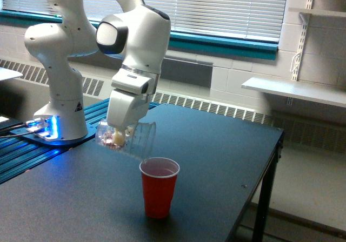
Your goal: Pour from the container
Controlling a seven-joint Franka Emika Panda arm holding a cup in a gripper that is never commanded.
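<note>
The white arm (130, 42) reaches down from upper left, and its gripper (120, 133) is clamped on the container (127, 140), a clear cup tipped well over on its side. The container's mouth points toward 4 o'clock and its base toward 10 o'clock. Small pinkish-white pieces show through its wall, bunched near the base end by the fingers. The mouth's lower lip hangs just above the rim of the red cup (159, 187), at about 10 o'clock from that cup; whether the two touch cannot be told.

The red cup stands upright on the dark table (216, 161), its pale inside visible from above. It sits at 5 o'clock from the gripper.

The arm's base (60, 118) stands at 9 o'clock from the container, on a blue-lit plate. A small triangular warning sticker sits on the base's side; no writing on it can be read. No brand name is legible on the arm or on either cup.

Behind the table run a radiator grille (216, 108), window blinds (216, 7) and a white shelf (294, 91) at the exterior view's right.
</note>
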